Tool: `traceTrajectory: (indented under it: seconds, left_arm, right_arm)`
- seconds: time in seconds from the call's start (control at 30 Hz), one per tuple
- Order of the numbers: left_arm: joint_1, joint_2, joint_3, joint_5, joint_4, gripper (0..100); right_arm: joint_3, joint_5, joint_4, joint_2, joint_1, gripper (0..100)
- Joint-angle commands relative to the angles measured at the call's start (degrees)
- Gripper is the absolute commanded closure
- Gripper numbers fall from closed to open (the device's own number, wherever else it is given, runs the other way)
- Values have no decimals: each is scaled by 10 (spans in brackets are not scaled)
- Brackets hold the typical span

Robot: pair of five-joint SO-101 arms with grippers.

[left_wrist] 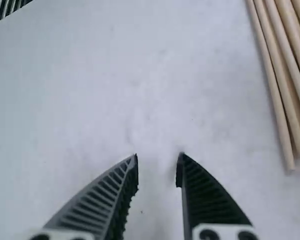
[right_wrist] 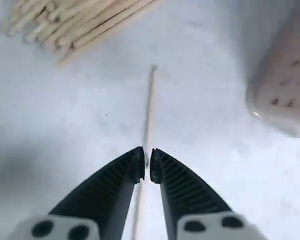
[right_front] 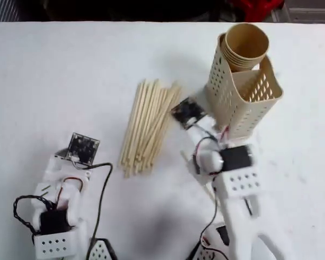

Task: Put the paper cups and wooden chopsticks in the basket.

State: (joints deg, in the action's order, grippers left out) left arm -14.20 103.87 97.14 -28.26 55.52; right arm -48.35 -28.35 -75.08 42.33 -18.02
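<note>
A pile of wooden chopsticks [right_front: 148, 125] lies in the middle of the white table. The cream perforated basket [right_front: 244, 103] stands at the back right, with a stack of paper cups [right_front: 244, 46] in one compartment. My right gripper [right_wrist: 146, 164] is shut on a single chopstick [right_wrist: 150, 105], which pokes out ahead of the fingertips between the pile [right_wrist: 75, 25] and the basket [right_wrist: 285, 85]. The right arm [right_front: 230, 162] stands just in front of the basket. My left gripper [left_wrist: 157, 159] is open and empty over bare table, with the chopsticks' ends [left_wrist: 285, 80] off to one side.
The left arm [right_front: 62, 189] sits at the front left with its cables [right_front: 100, 189] trailing toward the front edge. Bare table [right_front: 59, 76] stretches across the back left. The far table edge runs along the top of the high view.
</note>
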Motion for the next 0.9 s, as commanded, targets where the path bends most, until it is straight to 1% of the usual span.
traceTrajectory:
  seconds: [0.0,0.07,0.13,0.2,0.27,0.37,0.47,0.53,0.57,0.67,0.7,0.73,0.8,0.87]
  left_arm:
    - [9,5,-2,-7,1,857]
    - [9,5,-2,-7,1,857]
    - [9,5,-2,-7,1,857]
    - [9,5,-2,-7,1,857]
    - [9,5,-2,-7,1,857]
    - [9,5,-2,-7,1,857]
    - [9,5,-2,-7,1,857]
    - [9,5,-2,-7,1,857]
    - [9,5,-2,-7,1,857]
    - [9,5,-2,-7,1,857]
    - [9,5,-2,-7,1,857]
    - [9,5,-2,-7,1,857]
    - [9,5,-2,-7,1,857]
    - [9,5,-2,-7,1,857]
  right_arm:
    - [-60,0,104,-39,-22,958]
    - [-84,1,164,-69,-22,937]
    - [-98,0,211,-103,-24,878]
    - [-98,-4,234,-141,-24,819]
    - [-97,-2,259,-175,-24,783]
    - [-97,0,305,-222,-20,780]
    - [-97,0,320,-255,-20,779]
    - [-97,0,315,-266,-19,795]
    - [-97,0,311,-267,-19,824]
    - [-98,0,311,-267,-19,976]
    - [-98,1,311,-267,-19,991]
    - [-98,1,309,-267,-19,968]
    - [-97,2,304,-265,-19,985]
    - [-97,2,303,-252,-20,980]
